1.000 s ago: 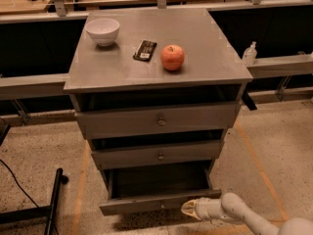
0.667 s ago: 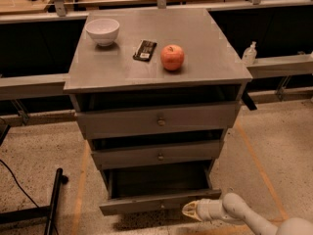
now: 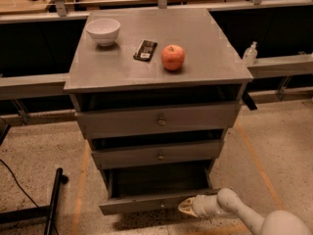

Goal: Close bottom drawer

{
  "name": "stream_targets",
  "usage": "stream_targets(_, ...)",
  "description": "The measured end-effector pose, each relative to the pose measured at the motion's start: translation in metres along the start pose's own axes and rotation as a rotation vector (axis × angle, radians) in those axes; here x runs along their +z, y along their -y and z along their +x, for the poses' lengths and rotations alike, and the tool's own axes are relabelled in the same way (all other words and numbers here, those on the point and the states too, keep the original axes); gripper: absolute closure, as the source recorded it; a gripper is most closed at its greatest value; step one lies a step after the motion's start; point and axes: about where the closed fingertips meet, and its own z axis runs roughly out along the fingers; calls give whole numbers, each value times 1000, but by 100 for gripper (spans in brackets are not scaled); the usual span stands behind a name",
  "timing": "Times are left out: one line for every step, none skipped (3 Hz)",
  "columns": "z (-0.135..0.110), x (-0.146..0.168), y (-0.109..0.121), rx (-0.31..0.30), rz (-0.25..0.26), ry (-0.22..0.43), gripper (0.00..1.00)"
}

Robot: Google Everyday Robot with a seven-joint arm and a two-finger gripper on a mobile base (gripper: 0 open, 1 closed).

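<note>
The bottom drawer [image 3: 142,203], pulled out at 6 o'clock, is met on its front's right side by the tool [image 3: 188,207], openness not discernible; a straight, level push toward 12 o'clock is called for.

There is one cabinet [image 3: 146,77] with three drawers: top drawer [image 3: 122,123], middle drawer [image 3: 127,156] and bottom drawer [image 3: 142,203]. On top of the cabinet are one bowl [image 3: 103,31], one dark packet [image 3: 145,50] and one apple [image 3: 173,57]. One bottle [image 3: 250,53] stands right of the cabinet. One gripper [image 3: 188,207] is low in front of the cabinet, at the bottom drawer.
</note>
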Motion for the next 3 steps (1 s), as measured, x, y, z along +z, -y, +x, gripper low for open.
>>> stream_targets(-1, 2, 4, 1, 6, 9, 100)
stream_targets(-2, 3, 14, 3, 24, 29, 100)
stream_targets(-7, 2, 27, -3, 53, 50, 100)
